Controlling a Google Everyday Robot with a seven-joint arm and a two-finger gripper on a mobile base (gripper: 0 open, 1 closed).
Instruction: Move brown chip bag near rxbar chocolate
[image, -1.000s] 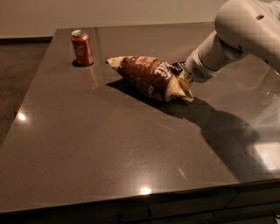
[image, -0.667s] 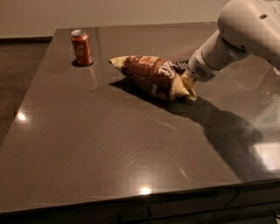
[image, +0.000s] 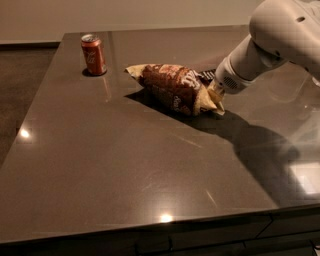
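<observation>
Brown chip bag (image: 172, 87) lies on the counter (image: 100, 165) right of the soda can (image: 93, 54), with its long axis pointing from the can toward the gripper (image: 216, 94) at its far end. The state of the jaws cannot be told. Rxbar chocolate (image: 206, 75) shows just behind that far end, and open counter runs from the can to the near edge.

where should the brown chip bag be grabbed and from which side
Grip the brown chip bag by its thin cream end farthest from the soda can, coming from that side: the middle is puffed, the crimped end flat. The gripper is at that end, near the rxbar chocolate.
</observation>
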